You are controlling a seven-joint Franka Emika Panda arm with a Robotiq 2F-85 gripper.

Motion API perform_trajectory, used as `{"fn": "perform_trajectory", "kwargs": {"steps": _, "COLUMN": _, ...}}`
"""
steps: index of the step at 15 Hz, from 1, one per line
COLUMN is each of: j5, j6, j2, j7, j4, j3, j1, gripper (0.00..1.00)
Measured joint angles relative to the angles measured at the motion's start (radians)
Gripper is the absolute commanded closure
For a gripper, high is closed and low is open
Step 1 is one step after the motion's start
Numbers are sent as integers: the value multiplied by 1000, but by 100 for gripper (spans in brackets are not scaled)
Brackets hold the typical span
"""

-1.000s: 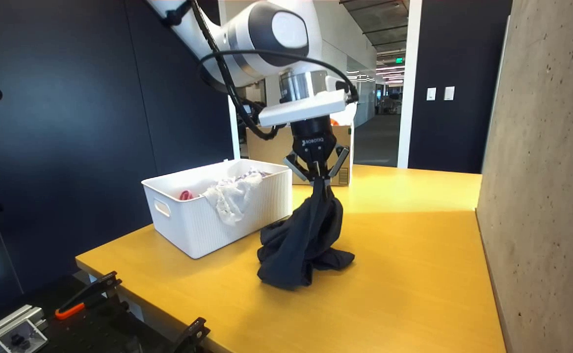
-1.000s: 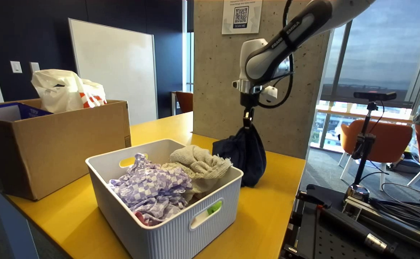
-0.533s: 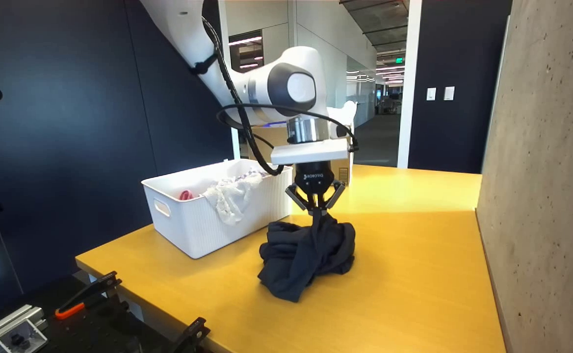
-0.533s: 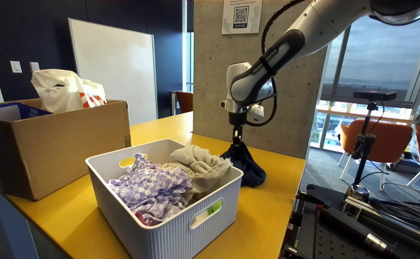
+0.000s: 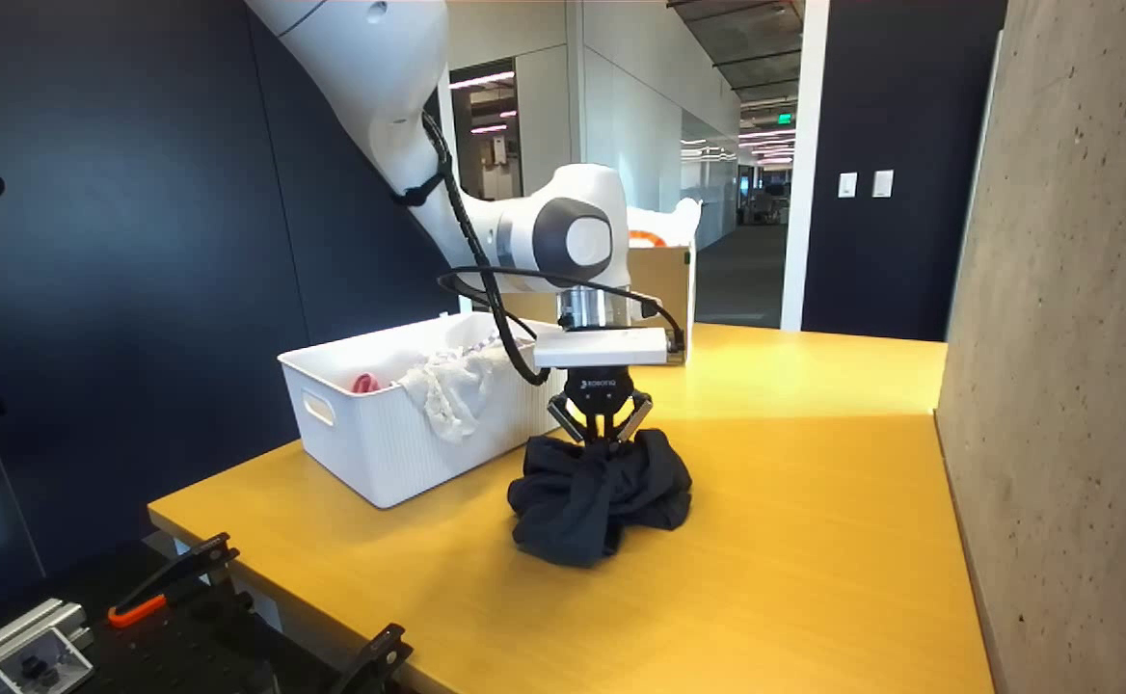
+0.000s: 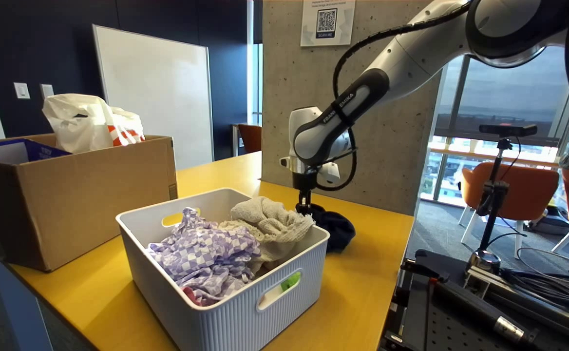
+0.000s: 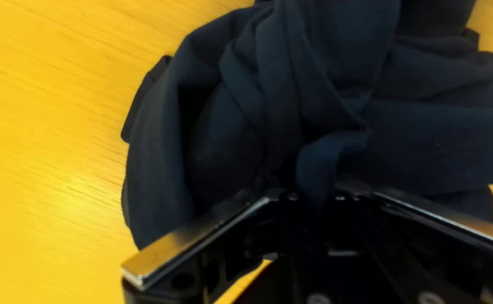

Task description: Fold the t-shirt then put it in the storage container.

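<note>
My white-and-grey jointed arm (image 6: 413,58) slants down, wrist approx. vertical, w/ my black two-finger claw (image 5: 603,441) aimed straight down. It's pinched on a fold of the dark navy cloth t-shirt (image 5: 573,511), bunched on the yellow wooden table (image 5: 794,540) beside the white rectangular plastic bin (image 5: 409,467). Wrist view shows that fold btwn my fingertips (image 7: 292,196), also seen in an exterior view. In an exterior view, purple-and-white checked cloth (image 6: 201,251) shows plainly inside the bin, which hides part of the t-shirt there.
</note>
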Motion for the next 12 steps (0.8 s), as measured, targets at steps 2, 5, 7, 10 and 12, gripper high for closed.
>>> {"fn": "perform_trajectory", "kwargs": {"steps": 2, "j5": 0, "j6": 1, "j2": 8, "j7": 0, "j4": 7, "j3": 2, "j1": 0, "gripper": 56}}
{"fn": "perform_trajectory", "kwargs": {"steps": 5, "j5": 0, "j6": 42, "j2": -36, "j7": 1, "j4": -51, "j3": 2, "j1": -5, "gripper": 34}}
{"fn": "perform_trajectory", "kwargs": {"steps": 7, "j5": 0, "j6": 94, "j2": -103, "j7": 1, "j4": -138, "j3": 2, "j1": -10, "gripper": 21}}
{"fn": "perform_trajectory", "kwargs": {"steps": 10, "j5": 0, "j6": 152, "j2": -223, "j7": 1, "j4": -276, "j3": 2, "j1": -19, "gripper": 1}}
{"fn": "perform_trajectory", "kwargs": {"steps": 12, "j5": 3, "j6": 184, "j2": -300, "j7": 1, "j4": -368, "j3": 2, "j1": -28, "gripper": 0}}
